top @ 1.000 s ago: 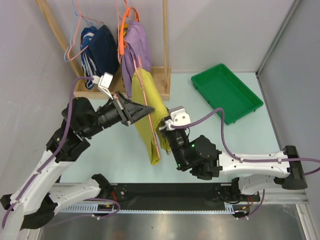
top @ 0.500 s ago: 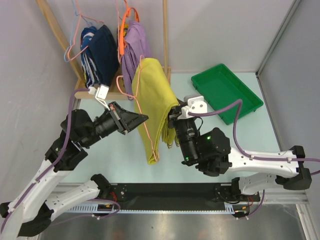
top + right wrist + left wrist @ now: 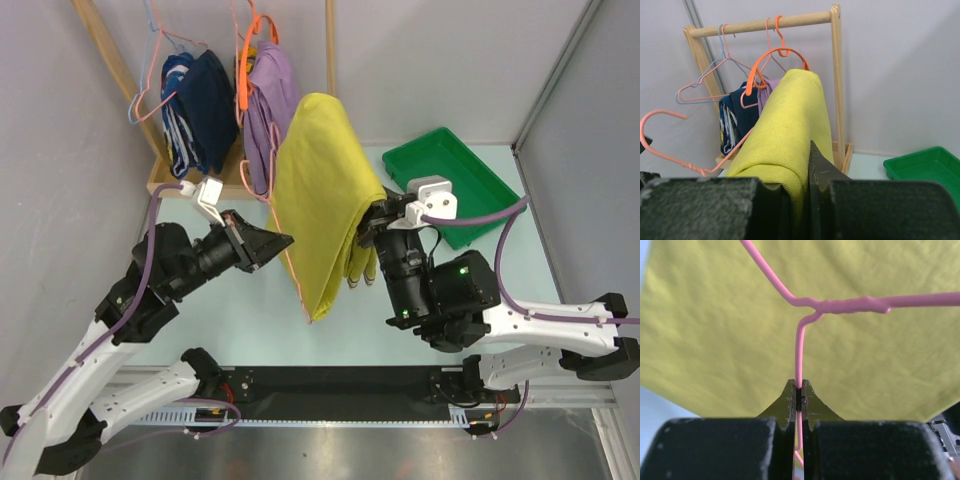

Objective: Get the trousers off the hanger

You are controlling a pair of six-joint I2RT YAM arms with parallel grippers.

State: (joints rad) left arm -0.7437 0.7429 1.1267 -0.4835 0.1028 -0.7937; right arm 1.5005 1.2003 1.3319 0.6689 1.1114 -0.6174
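On the far left of the overhead view, a light-blue hanger (image 3: 135, 105) hangs at the end of a wooden rack (image 3: 330, 90), with navy garments (image 3: 205, 100) bunched beside it. Next along the rail are an orange hanger (image 3: 245, 75) and a lilac garment (image 3: 270, 90). In front of the rack, the left arm reaches in from the left. The left gripper (image 3: 290, 238) has its fingers pressed together on the thin pink hanger (image 3: 297, 287), whose wire runs down the left face of the trousers (image 3: 320, 210). The left wrist camera shows this grip close up: the left gripper (image 3: 798, 390) pinches a single upright strand of the hanger (image 3: 798, 350) just below its twisted neck, and the yellow trousers (image 3: 715, 330) fill the background behind it. The trousers hang in the air above the table (image 3: 520, 260) as a long folded sheet between the two arms, their upper end near the rack and their lower end pointing toward the arm bases. On their right side, the right gripper (image 3: 372, 232) is clamped on a fold of the cloth. From the right wrist camera, the trousers (image 3: 785, 130) bulge up out of the right gripper (image 3: 799, 185), whose fingers squeeze the fabric between them, and the hanger's hook (image 3: 660, 116) curls off to the left. A green tray (image 3: 455, 185) lies on the table just to the right of the right gripper.
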